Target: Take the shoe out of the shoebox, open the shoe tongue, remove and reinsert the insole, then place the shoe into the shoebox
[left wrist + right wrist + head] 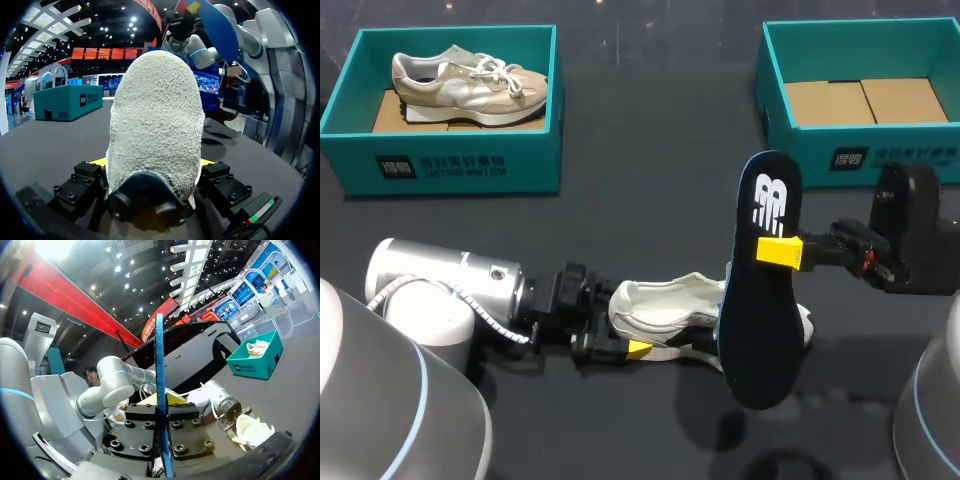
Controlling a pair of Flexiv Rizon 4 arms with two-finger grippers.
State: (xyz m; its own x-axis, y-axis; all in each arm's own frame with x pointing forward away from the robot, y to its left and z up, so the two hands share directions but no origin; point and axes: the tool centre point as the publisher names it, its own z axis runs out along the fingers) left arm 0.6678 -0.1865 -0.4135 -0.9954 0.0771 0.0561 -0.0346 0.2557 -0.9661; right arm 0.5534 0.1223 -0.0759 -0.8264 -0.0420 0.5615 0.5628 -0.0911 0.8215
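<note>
Far off at ten o'clock on the dark grey surface (pixel 650 170): open teal cardboard shoebox (pixel 450 160), with a beige lace-up sneaker (pixel 470 85) inside, standing on its sole, toe toward three o'clock.

Entering from eight o'clock, low over the surface: silver left arm (pixel 450 285). Left claw (pixel 620 345) clamped on the heel of a cream low-cut sneaker (pixel 670 305), one yellow tip on each side of it. Sneaker near six o'clock, on its sole, opening upward, toe toward three o'clock and partly hidden.

In front of that toe: dark blue foam insole (pixel 765 290), held aloft, long axis from twelve to six o'clock, white logo at the twelve o'clock end. Unclear whether touching the sneaker.

Right claw (pixel 780 250) closed on the insole's three o'clock edge, gripping both faces. Black right arm (pixel 910 240) entering from three o'clock.

At two o'clock: second teal shoebox (pixel 775 100), brown cardboard floor showing.
</note>
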